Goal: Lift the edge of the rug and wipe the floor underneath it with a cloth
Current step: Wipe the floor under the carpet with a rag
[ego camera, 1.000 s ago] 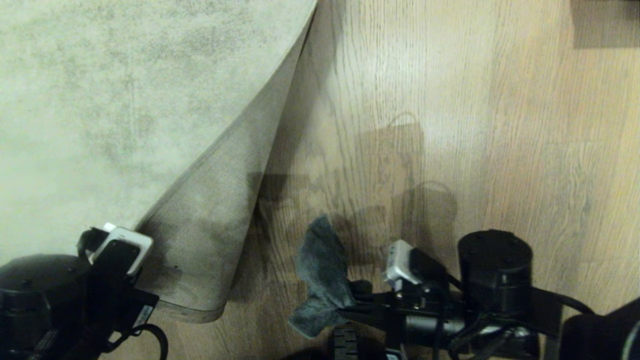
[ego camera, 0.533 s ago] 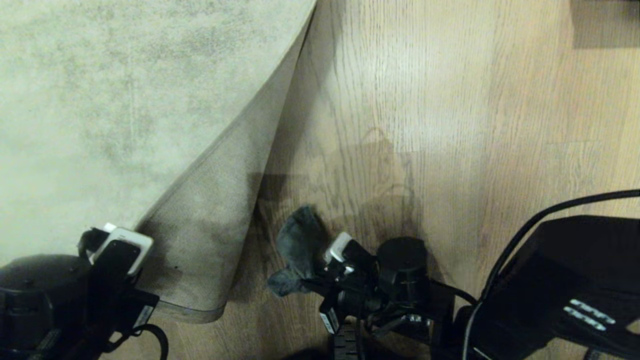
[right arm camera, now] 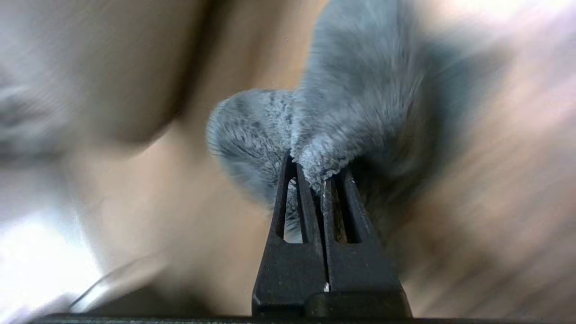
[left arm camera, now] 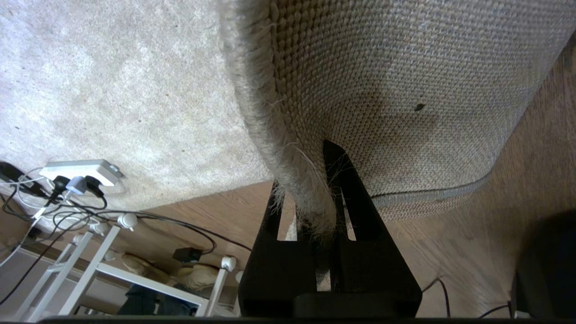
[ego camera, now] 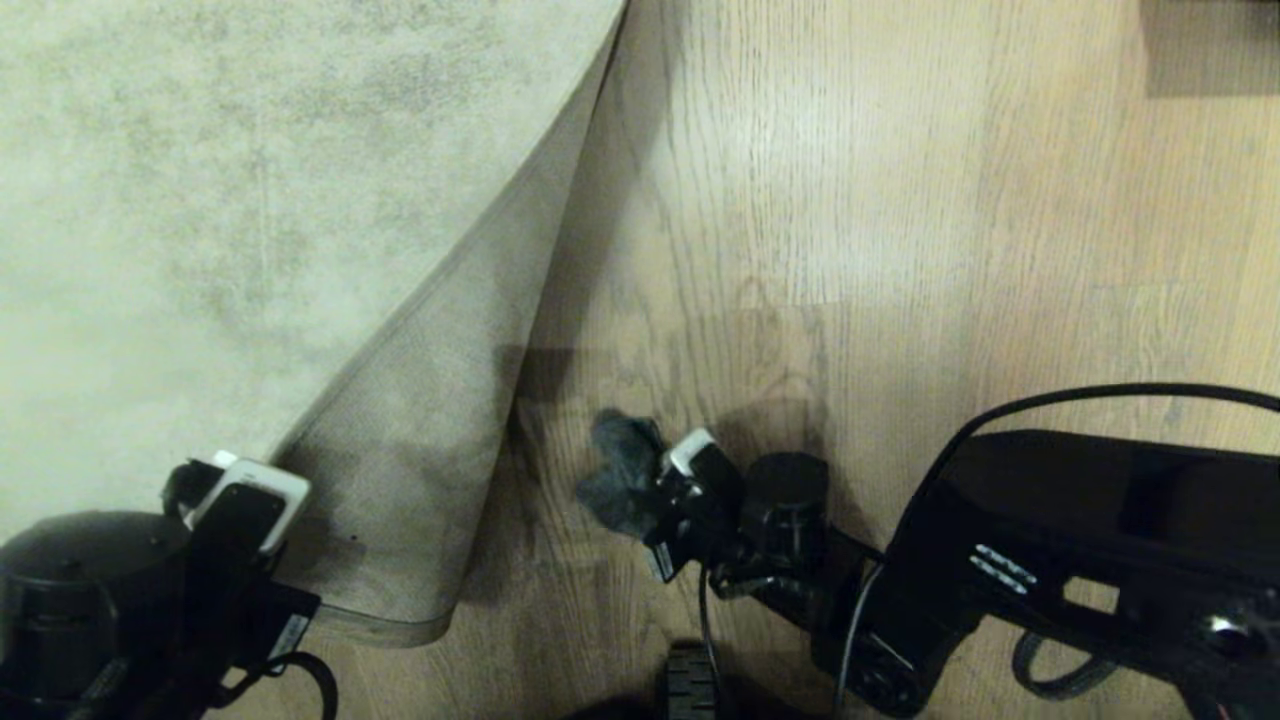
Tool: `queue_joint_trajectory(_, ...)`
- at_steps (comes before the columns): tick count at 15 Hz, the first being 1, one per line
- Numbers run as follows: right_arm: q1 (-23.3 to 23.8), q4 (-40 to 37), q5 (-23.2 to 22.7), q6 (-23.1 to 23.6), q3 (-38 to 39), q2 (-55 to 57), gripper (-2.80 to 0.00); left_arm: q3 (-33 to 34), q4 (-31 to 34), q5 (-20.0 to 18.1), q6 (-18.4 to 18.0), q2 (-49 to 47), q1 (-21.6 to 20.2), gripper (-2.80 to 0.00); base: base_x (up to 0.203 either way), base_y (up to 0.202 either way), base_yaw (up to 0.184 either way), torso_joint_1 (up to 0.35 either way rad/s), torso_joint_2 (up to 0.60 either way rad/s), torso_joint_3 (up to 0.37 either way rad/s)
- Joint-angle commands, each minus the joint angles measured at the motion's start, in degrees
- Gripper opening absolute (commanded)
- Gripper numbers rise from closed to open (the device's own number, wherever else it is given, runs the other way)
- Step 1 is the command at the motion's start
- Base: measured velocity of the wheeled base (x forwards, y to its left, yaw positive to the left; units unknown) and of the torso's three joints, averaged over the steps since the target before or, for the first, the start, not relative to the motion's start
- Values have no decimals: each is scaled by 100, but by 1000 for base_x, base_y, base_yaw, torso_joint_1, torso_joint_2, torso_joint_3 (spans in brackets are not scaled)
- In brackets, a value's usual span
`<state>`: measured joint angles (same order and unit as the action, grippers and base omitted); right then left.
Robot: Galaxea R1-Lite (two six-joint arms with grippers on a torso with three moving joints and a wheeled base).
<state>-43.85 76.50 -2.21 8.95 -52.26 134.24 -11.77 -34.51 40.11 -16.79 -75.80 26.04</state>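
The pale mottled rug (ego camera: 200,200) has its corner folded up, so the woven backing (ego camera: 420,470) faces me. My left gripper (left arm camera: 310,180) is shut on the rug edge (left arm camera: 270,126) and holds it off the wood floor (ego camera: 850,200); in the head view it sits at the lower left (ego camera: 235,495). Just right of the raised flap, my right gripper (ego camera: 655,500) is low over the bare floor. It is shut on the dark grey fuzzy cloth (ego camera: 620,475), which bunches ahead of the fingertips (right arm camera: 344,180). I cannot tell whether the cloth (right arm camera: 351,99) touches the floor.
A white power strip (left arm camera: 78,173) with tangled cables lies on the rug behind the left arm, next to a white rack (left arm camera: 112,265). A dark object (ego camera: 1210,50) sits on the floor at the far right. My right forearm (ego camera: 1100,520) crosses the lower right.
My right arm has stretched out and dropped lower, carrying the cloth up the picture, farther from me, and bunching it. The left gripper and lifted rug corner have not moved.
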Motion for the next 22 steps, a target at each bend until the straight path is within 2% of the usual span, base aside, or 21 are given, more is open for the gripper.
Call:
queue_joint_trajectory(1,224,148,131,262,-239,56,-280,24,-21,23,-9,-14,6,-280,0,0,0,0,0,0)
queue_joint_trajectory(4,244,122,142,333,-32,-424,-280,17,-18,15,-9,-15,13,-280,0,0,0,0,0,0)
queue_joint_trajectory(9,223,35,142,692,846,-1436,-280,105,-21,23,35,13,6,-280,0,0,0,0,0,0)
queue_joint_trajectory(13,110,-309,140,756,1111,-2129,-280,105,-29,23,35,22,6,-280,0,0,0,0,0,0)
queue_joint_trajectory(15,-227,-606,120,745,1193,-2381,-280,106,-29,23,35,22,6,-280,0,0,0,0,0,0)
queue_joint_trajectory(18,-1136,-790,89,594,1377,-2519,-280,105,-29,24,35,30,6,-280,0,0,0,0,0,0)
queue_joint_trajectory(20,-1730,-811,95,483,1398,-2409,-280,106,-21,32,35,23,6,-280,0,0,0,0,0,0)
queue_joint_trajectory(22,-2086,-741,90,352,1402,-2081,-280,176,-29,26,35,29,6,-280,0,0,0,0,0,0)
